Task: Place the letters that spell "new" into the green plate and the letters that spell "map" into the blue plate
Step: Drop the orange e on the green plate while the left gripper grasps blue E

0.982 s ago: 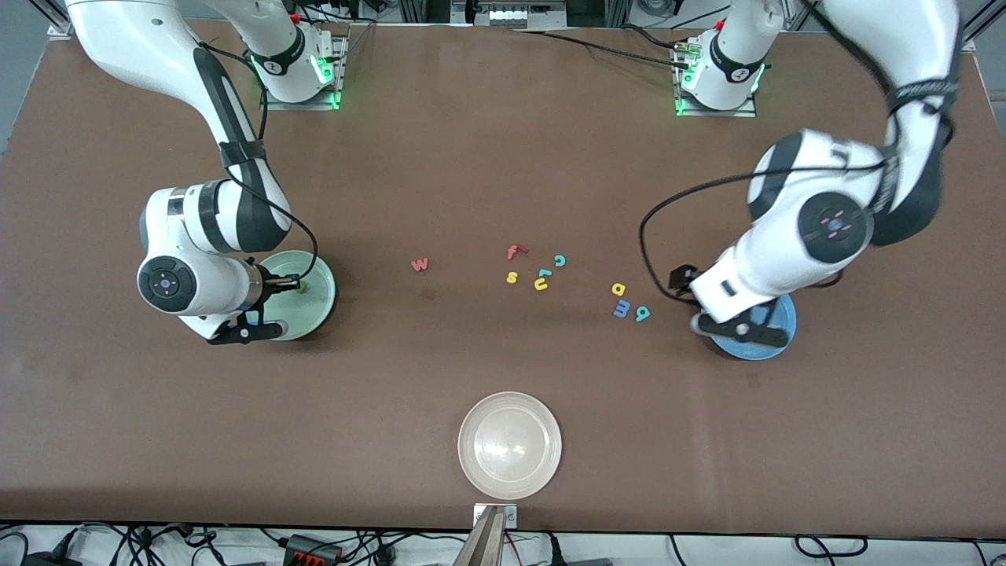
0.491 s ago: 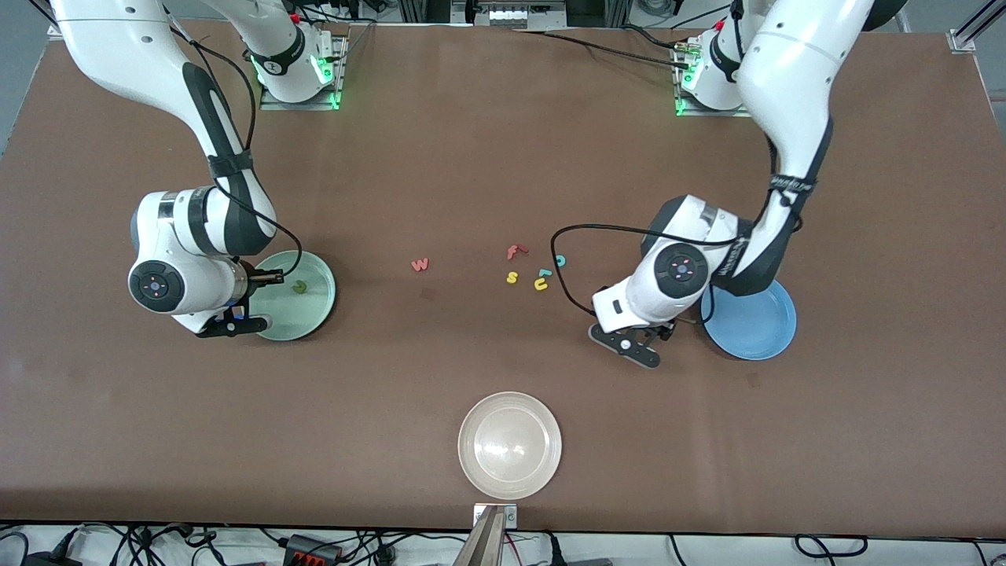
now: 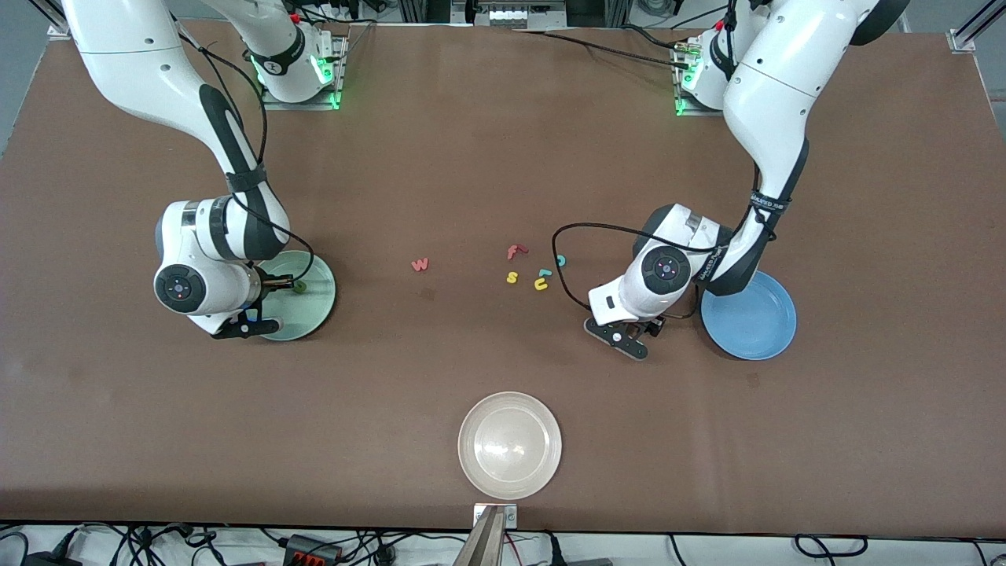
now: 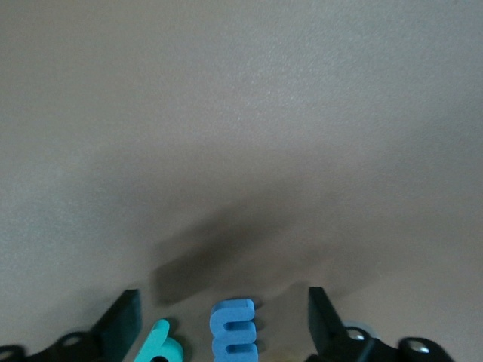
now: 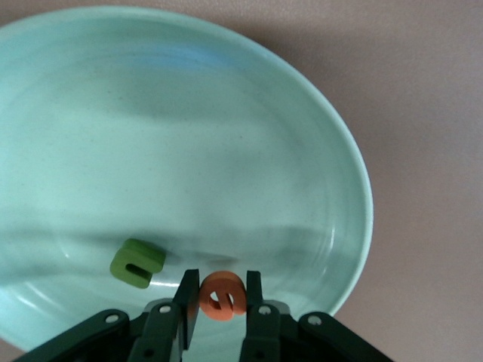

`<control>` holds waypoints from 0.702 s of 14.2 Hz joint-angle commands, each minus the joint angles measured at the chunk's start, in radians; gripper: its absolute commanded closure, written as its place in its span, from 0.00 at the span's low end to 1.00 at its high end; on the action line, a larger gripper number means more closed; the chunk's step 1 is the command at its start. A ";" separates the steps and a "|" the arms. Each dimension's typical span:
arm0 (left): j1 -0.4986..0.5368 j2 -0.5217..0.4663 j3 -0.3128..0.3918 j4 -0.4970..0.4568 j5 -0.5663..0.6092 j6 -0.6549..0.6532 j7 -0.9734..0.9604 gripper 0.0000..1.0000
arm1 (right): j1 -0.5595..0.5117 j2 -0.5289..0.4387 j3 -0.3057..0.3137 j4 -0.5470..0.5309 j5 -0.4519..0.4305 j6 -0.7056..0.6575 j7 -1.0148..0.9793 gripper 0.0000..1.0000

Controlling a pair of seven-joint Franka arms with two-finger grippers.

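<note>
Right gripper [image 5: 219, 302] pinching e [image 5: 223, 295] over green plate [image 5: 332, 151]; left gripper [image 4: 224, 320] spread around m [image 4: 234, 339], p [image 4: 162, 348] just beside, risks snagging both

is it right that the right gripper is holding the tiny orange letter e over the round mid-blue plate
Not quite. The right gripper does hold the tiny orange letter e, shut on it, but over the round pale mint-green plate, not the blue one. The right wrist view shows it, with the dark green letter n already lying in that plate.
</note>
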 commanded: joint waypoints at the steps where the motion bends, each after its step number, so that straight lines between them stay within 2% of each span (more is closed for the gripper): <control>1: 0.002 -0.036 -0.003 -0.044 0.013 -0.001 0.017 0.42 | -0.009 0.000 0.008 -0.015 -0.010 0.038 -0.014 0.86; 3: 0.007 -0.036 -0.003 -0.049 0.013 -0.014 0.019 0.52 | -0.018 0.006 0.008 -0.010 -0.010 0.049 -0.016 0.82; 4: 0.007 -0.036 -0.003 -0.049 0.013 -0.027 0.020 0.62 | -0.018 0.006 0.008 -0.009 -0.010 0.049 -0.012 0.76; 5: 0.004 -0.036 -0.003 -0.051 0.013 -0.034 0.019 0.67 | -0.018 0.006 0.008 -0.009 -0.010 0.049 -0.014 0.75; 6: 0.005 -0.038 -0.003 -0.052 0.013 -0.041 0.019 0.76 | -0.020 0.008 0.008 -0.009 -0.010 0.049 -0.014 0.75; 7: 0.002 -0.042 -0.003 -0.051 0.013 -0.058 0.017 0.79 | -0.020 0.008 0.008 -0.009 -0.010 0.049 -0.012 0.75; 8: 0.002 -0.053 -0.003 -0.051 0.013 -0.069 0.017 0.85 | -0.020 0.006 0.008 -0.007 -0.010 0.047 -0.014 0.60; 9: 0.004 -0.073 -0.003 -0.043 0.013 -0.099 0.017 0.89 | -0.017 0.006 0.008 0.003 -0.008 0.043 -0.003 0.17; 10: 0.008 -0.091 -0.003 -0.032 0.011 -0.142 0.019 0.89 | -0.011 0.005 0.008 0.016 -0.005 0.035 -0.002 0.00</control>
